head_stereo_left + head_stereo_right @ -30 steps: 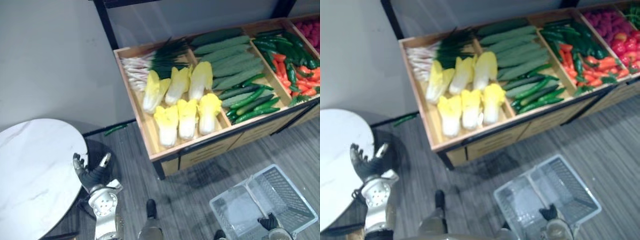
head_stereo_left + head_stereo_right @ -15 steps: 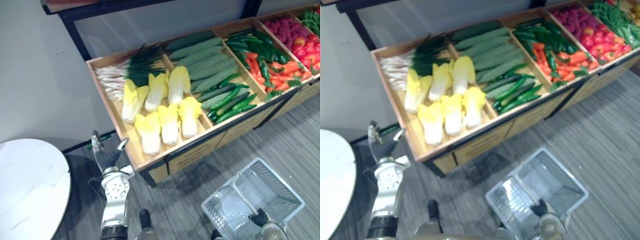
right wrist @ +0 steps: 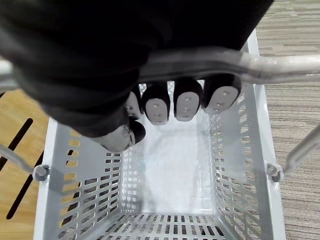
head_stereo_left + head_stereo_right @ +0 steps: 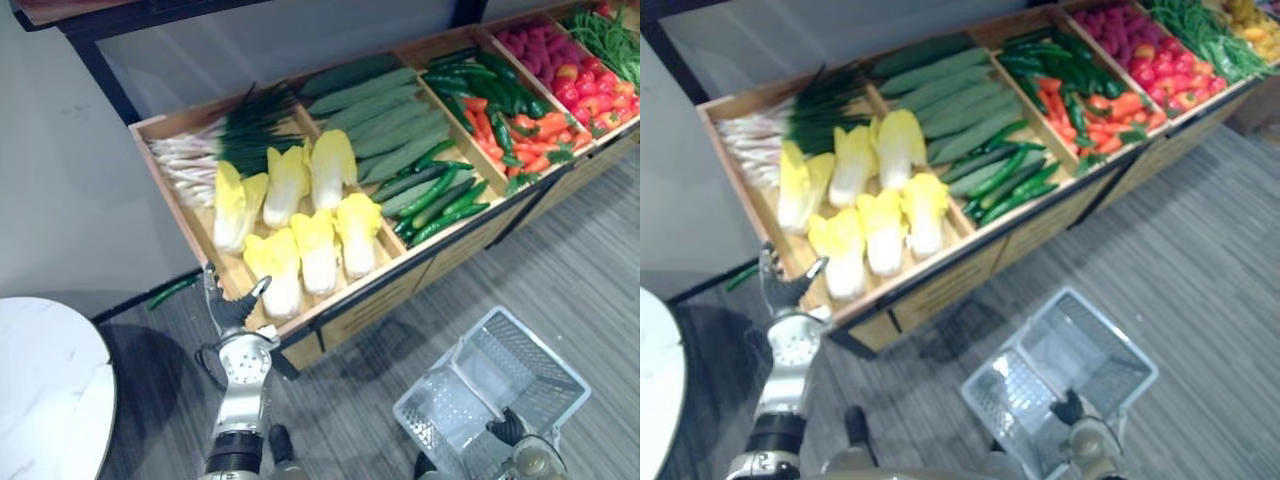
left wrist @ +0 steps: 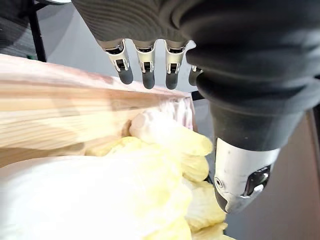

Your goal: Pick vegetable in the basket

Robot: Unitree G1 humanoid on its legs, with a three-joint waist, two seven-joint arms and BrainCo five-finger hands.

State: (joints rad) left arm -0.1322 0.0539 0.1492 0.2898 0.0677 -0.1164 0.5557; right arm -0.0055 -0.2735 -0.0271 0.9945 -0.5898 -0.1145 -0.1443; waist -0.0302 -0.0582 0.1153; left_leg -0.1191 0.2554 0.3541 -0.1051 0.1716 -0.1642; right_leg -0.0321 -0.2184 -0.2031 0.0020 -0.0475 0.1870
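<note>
- None of the vegetables lies in the white perforated plastic basket (image 4: pixel 440 425) yet; the right wrist view shows its bottom bare.
- One hand carries it: the right hand (image 4: pixel 510 428) has its fingers curled round the basket's grey metal handle (image 3: pixel 260 62), low in front of the stand.
- Wide and holding nothing, the left hand (image 4: pixel 232 310) has straight fingers and its thumb apart. It is at the front left corner of the long wooden display crate (image 4: pixel 330 308).
- Just beside that hand lies the nearest pale yellow-and-white napa cabbage (image 4: pixel 276 268). It fills the space under the palm in the left wrist view, and I see no contact.
- Most of the task seems left: close on a cabbage, lift it out, carry it across and set it in the basket.
- Six cabbages sit in two rows, touching one another, so a neighbour may get nudged. The crate's raised front lip stands between hand and cabbage, so a reach from above looks likelier.
- Further along the crate are green onions (image 4: pixel 215 140), long dark green cucumbers (image 4: pixel 395 115) and red and green peppers (image 4: pixel 520 115); a round white marble table (image 4: pixel 40 400) stands well apart.
</note>
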